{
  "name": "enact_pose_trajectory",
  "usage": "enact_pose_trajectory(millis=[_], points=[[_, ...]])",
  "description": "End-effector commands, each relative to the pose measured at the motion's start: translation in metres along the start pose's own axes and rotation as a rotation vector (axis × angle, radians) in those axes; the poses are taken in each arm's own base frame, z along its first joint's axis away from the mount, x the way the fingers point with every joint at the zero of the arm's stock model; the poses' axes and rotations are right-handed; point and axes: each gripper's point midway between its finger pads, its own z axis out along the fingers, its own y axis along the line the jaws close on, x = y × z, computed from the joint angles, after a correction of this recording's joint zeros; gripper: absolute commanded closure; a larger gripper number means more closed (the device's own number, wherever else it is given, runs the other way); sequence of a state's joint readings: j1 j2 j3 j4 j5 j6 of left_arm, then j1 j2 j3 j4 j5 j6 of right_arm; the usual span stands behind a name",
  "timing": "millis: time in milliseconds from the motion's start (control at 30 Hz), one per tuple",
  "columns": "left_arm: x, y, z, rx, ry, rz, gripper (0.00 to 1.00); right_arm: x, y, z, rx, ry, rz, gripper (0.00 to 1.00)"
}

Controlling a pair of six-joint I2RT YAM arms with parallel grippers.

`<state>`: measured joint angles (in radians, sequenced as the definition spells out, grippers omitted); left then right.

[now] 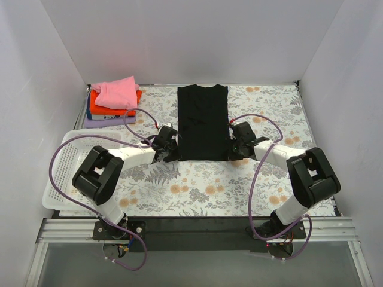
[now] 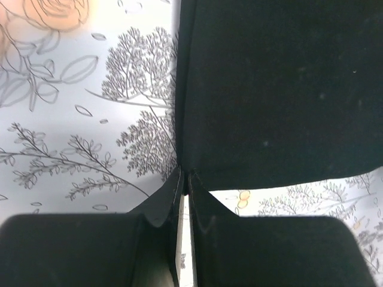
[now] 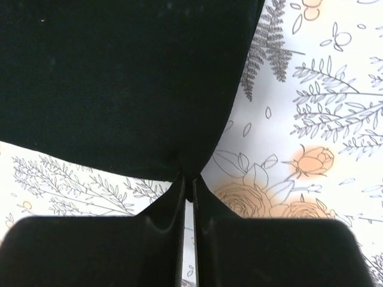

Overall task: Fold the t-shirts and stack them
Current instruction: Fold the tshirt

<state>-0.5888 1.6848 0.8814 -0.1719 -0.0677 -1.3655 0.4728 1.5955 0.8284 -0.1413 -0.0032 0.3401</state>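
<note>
While the black tee (image 1: pixel 203 119) lies as a long strip on the tablecloth (image 1: pixel 197 185), the left gripper (image 2: pixel 184 182) pinches its near left corner, jaws closed on cloth. The right gripper (image 3: pixel 187 182) pinches the near right corner likewise. A pink tee (image 1: pixel 116 92) tops an orange tee (image 1: pixel 111 110) far left.

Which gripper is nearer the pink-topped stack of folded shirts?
Left. The left gripper pinches the black t-shirt at its near-left corner, toward the stack; the right gripper pinches the near-right corner, farther off.
</note>
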Motion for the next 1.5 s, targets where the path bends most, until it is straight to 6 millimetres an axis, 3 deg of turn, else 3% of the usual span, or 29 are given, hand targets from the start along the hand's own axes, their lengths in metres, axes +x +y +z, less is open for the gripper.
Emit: enact_pose_trajectory(millis=[0, 267, 567, 767, 867, 1033, 1167, 1300, 1467], points=[[0.02, 0.001, -0.012, 0.029, 0.063, 0.027, 1.0, 0.006, -0.002, -0.018, 0.011, 0.009, -0.031, 0.99], [0.04, -0.013, -0.043, 0.169, 0.126, 0.056, 1.0, 0.03, -0.002, -0.046, 0.001, 0.02, -0.063, 0.99], [0.06, -0.037, -0.092, 0.312, 0.169, 0.059, 1.0, 0.052, 0.017, -0.083, -0.05, 0.039, -0.096, 0.99], [0.061, -0.055, -0.128, 0.392, 0.153, 0.008, 1.0, 0.049, 0.027, -0.118, -0.053, -0.015, -0.079, 0.99], [0.055, -0.065, -0.147, 0.437, 0.127, -0.038, 1.0, 0.037, 0.035, -0.141, -0.078, -0.077, -0.063, 0.99], [0.038, -0.077, -0.172, 0.495, 0.057, -0.099, 1.0, 0.016, 0.041, -0.162, -0.091, -0.151, -0.057, 0.99], [0.019, -0.083, -0.174, 0.489, -0.01, -0.107, 1.0, -0.013, 0.046, -0.171, -0.07, -0.23, -0.068, 0.99], [0.001, -0.087, -0.159, 0.44, -0.064, -0.127, 1.0, -0.046, 0.044, -0.172, -0.01, -0.306, -0.091, 0.99], [-0.034, -0.088, -0.154, 0.382, -0.195, -0.16, 1.0, -0.086, 0.045, -0.158, 0.031, -0.362, -0.114, 0.99]])
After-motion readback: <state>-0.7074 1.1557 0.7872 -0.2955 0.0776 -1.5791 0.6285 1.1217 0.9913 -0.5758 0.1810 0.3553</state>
